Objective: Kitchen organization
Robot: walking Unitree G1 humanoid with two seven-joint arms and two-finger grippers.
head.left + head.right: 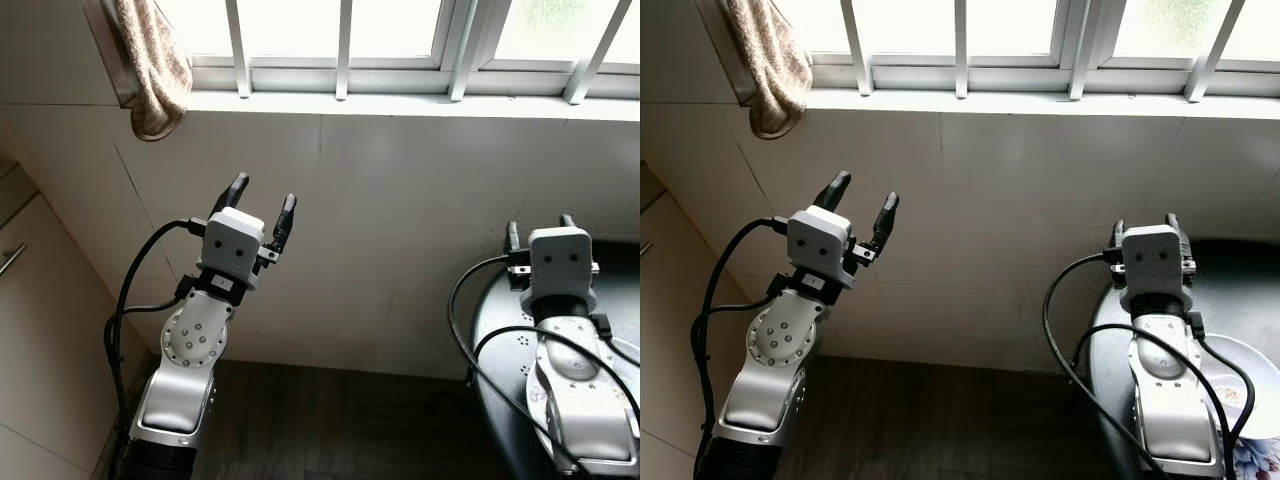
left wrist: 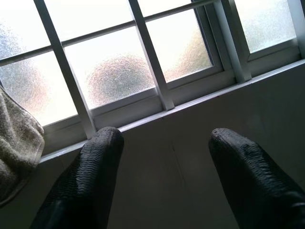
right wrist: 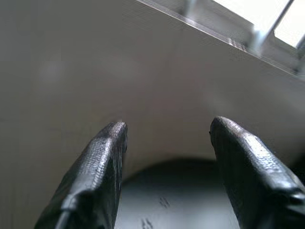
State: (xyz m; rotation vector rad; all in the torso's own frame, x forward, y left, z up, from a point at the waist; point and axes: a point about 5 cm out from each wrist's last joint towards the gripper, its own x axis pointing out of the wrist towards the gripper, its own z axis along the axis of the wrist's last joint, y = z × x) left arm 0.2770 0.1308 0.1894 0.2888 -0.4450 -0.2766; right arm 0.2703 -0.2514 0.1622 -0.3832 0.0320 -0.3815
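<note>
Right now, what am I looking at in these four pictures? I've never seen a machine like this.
It is a humanoid robot with two silver arms. Two pictures come from cameras in its head, looking down; the other two from cameras on its wrists, looking along the black fingers. The left gripper is raised toward a tiled wall under a window, fingers apart, holding nothing. The right gripper hangs over a dark round table, also open and empty. A white bowl sits on that table. A beige towel hangs by the window.
</note>
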